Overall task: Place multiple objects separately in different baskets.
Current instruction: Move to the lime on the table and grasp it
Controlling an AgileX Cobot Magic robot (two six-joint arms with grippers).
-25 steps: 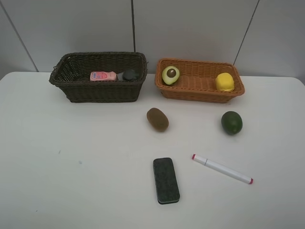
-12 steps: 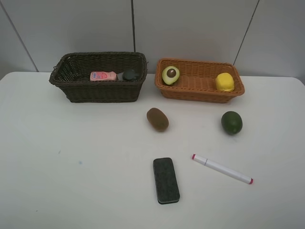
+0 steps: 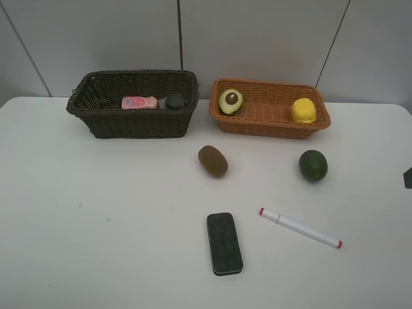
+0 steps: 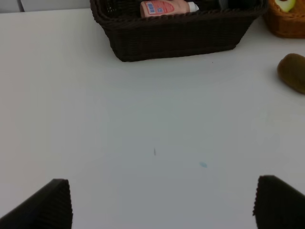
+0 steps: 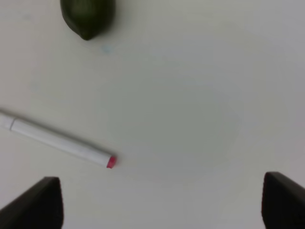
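Note:
The dark brown basket [image 3: 129, 132] holds the pink bottle [image 3: 140, 102] and the dark green bottle [image 3: 174, 101]. In the orange-tan basket [image 3: 270, 127] lie the halved avocado [image 3: 230, 101] and the lemon [image 3: 303, 111]. On the white table are the kiwi [image 3: 212, 161], the round green fruit [image 3: 313, 165], the black eraser [image 3: 224, 243] and the red-capped marker [image 3: 300, 228]. My left gripper [image 4: 164, 205] is open over bare table, short of the dark basket [image 4: 176, 38]. My right gripper [image 5: 162, 202] is open and empty, near the marker [image 5: 57, 140] and the green fruit [image 5: 88, 14].
A dark bit of the right arm [image 3: 408, 177] shows at the right edge of the exterior high view. The left wrist view catches the kiwi [image 4: 293, 71] and a corner of the orange-tan basket [image 4: 286, 26]. A grey panelled wall stands behind the baskets.
A dark part of the right arm has come into the exterior high view at its right edge. None of the objects has moved.

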